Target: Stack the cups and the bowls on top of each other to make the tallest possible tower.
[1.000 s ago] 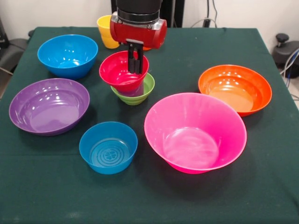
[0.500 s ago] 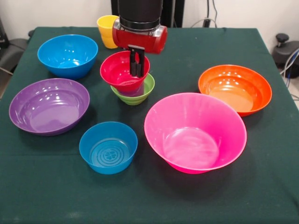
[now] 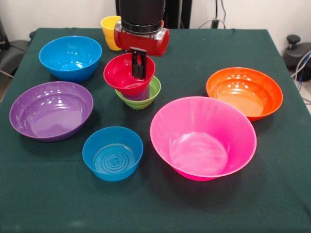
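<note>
Tower: green bowl on the cloth, purple cup just visible inside it, red bowl on top, tilted slightly.
Red bowl contents: only the gripper's tips; no cup in it.
Gripper: hangs over the red bowl's far-right inner side, fingers nearly together and dipping inside the rim; whether they pinch the bowl wall I cannot tell.
Yellow cup: upright at the table's far edge, left of the arm, apart from the tower, empty as far as shows.
Orange cup: not identifiable; only an orange sliver beside the arm.
Large blue bowl: far left, empty.
Purple bowl: left, empty.
Small blue bowl: near centre-left, empty, ringed pattern on its floor.
Pink bowl: near right, largest, empty.
Orange bowl: right, empty, just behind the pink bowl.
Change from half a second ago: the gripper head has shifted slightly left; the red bowl sits a touch further left; all else unmoved.
</note>
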Controlling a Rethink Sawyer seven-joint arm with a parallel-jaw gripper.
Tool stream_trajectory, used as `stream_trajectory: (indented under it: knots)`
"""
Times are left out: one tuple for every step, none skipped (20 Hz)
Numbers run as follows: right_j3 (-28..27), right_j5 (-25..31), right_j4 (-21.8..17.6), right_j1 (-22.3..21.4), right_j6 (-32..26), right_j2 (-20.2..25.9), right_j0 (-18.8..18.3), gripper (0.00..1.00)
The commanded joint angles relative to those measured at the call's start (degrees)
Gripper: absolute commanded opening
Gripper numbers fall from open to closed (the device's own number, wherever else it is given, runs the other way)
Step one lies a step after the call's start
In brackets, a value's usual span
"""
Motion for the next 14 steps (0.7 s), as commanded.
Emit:
stream_trajectory:
  knots:
    - [3.3,-1.4,-0.5,1.1,1.0,1.6,-0.7,0.0]
    - [3.6,-1.1,-0.4,0.7,1.0,1.6,-0.7,0.0]
    - [4.0,-1.0,-0.4,0.4,1.1,1.6,-0.8,0.0]
    - [4.1,-0.8,-0.4,0.3,1.1,1.4,-0.8,0.0]
    - [4.0,-0.9,-0.5,0.6,1.2,1.4,-0.8,0.0]
    - [3.9,-1.0,-0.6,1.0,1.3,1.3,-0.8,0.0]
    - [3.8,-1.3,-0.7,1.4,1.2,1.4,-0.9,0.0]
    - [3.6,-1.7,-0.8,1.9,1.3,1.3,-1.0,0.0]
    - [3.5,-1.8,-0.9,2.1,1.4,1.3,-1.0,0.0]
    - [3.2,-1.7,-1.1,2.3,1.3,1.0,-0.8,0.0]
    - [3.0,-1.6,-1.1,2.6,1.5,0.8,-0.6,0.0]
    - [2.8,-1.9,-1.3,2.9,1.7,0.5,-0.4,0.0]
    - [2.4,-1.9,-1.5,3.3,1.9,0.2,0.0,0.0]
    - [2.0,-1.9,-1.6,3.7,2.1,-0.1,0.4,0.0]
